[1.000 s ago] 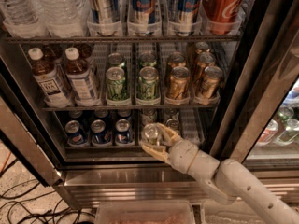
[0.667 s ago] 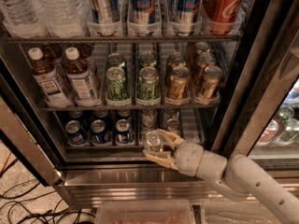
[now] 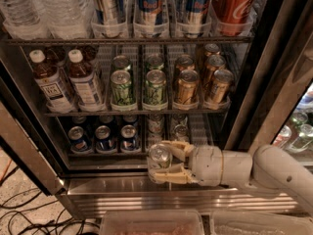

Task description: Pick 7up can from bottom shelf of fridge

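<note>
Your end effector (image 3: 166,162) sat at the front edge of the bottom shelf (image 3: 198,131), clamped on the 7up can (image 3: 160,155) (silver top up), just right of the dark blue cans (image 3: 102,137). You were at the lift-out step, I judge. The next move called for a level pull straight back, clearing the fridge (image 3: 146,189) sill.
</note>
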### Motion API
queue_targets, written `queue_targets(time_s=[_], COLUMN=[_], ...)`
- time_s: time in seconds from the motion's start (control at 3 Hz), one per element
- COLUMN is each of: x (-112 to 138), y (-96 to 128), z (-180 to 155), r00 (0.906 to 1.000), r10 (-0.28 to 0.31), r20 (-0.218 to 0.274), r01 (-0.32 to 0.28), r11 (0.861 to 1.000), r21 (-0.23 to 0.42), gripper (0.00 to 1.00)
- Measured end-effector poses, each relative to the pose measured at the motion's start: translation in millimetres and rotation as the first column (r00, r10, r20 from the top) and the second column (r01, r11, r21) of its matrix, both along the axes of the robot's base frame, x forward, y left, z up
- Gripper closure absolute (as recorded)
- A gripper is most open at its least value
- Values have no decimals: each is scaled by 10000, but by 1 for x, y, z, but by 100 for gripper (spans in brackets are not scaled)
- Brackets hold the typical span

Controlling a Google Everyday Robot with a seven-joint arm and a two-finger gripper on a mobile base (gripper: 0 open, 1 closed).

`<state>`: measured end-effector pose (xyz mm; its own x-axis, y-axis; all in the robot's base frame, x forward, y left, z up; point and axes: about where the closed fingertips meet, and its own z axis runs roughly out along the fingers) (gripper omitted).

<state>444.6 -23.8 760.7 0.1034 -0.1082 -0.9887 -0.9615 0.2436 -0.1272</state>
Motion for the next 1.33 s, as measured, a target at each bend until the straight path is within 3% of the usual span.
queue_targets(time_s=[0.33,0.67,1.0,1.33], x=[-26,-39,-54,-55], y=[7,13,17,17], z=[48,97,154,159], r00=[9924,9803,9770,9764], r10=[972,1528,1894,1951], r20=[-748,-1250,-978,-924], r01=[-998,-1644,-1989,-2043], r11=[9945,9824,9750,9735], r21=[-316,-887,-991,-1029], gripper=[100,100,100,100])
